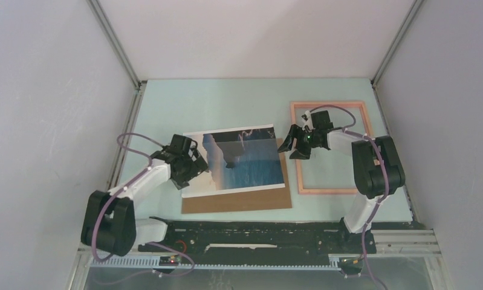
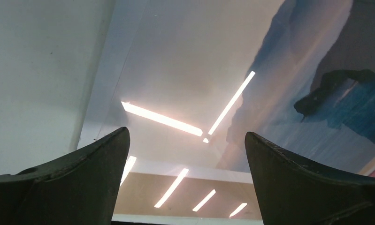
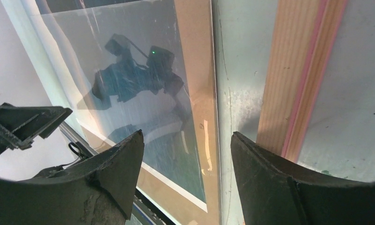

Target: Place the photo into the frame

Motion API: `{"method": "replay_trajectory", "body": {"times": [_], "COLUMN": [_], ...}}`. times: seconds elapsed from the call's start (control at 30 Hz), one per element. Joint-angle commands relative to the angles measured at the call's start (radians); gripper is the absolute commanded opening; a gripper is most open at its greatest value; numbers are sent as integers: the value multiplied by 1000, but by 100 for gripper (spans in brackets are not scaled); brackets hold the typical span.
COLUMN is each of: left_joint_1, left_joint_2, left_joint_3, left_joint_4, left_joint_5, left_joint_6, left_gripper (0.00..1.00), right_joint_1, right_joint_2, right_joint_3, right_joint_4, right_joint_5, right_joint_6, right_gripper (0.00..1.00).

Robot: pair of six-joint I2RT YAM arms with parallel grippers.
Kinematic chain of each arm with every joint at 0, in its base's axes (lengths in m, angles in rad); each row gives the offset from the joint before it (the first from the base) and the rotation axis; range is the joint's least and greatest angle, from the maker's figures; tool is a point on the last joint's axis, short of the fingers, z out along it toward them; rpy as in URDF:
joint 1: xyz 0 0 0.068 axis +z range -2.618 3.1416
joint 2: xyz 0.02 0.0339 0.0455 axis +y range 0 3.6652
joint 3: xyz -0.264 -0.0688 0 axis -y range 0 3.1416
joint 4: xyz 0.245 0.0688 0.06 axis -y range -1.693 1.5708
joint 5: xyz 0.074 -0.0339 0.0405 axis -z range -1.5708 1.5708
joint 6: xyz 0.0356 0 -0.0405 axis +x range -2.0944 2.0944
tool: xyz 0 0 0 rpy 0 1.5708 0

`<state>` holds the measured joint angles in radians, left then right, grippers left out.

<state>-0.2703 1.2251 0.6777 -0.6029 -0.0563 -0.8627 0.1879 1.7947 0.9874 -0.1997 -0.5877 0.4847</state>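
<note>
Plainly, photo [image 1: 245, 158] lies on cardboard sheet [image 1: 239, 201]; frame [image 1: 326, 191] sits just beside.

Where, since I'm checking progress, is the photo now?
In the top view the photo lies just left of centre on the brown cardboard sheet, with the frame beside it on the right; it is not inside the frame.

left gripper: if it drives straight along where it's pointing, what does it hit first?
Most likely the photo. The left gripper, jaws open and empty, aims at the print's pale sky area. How far off it is can't be told.
</note>
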Motion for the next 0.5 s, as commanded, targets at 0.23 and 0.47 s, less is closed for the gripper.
{"method": "replay_trajectory", "body": {"times": [0.23, 0.47], "left_joint_1": [0, 6], "left_joint_2": [70, 141], "left_joint_3": [-17, -33], "left_joint_4": [103, 123], "left_joint_5": [-23, 22], "left_joint_6": [16, 21], "left_gripper": [100, 100], "right_joint_1": [1, -3], "right_joint_2": [62, 66], "right_joint_3": [35, 34], "right_joint_4": [16, 35], "right_joint_5": [-48, -94], "right_joint_6": [-10, 2], "right_gripper": [74, 72]}}
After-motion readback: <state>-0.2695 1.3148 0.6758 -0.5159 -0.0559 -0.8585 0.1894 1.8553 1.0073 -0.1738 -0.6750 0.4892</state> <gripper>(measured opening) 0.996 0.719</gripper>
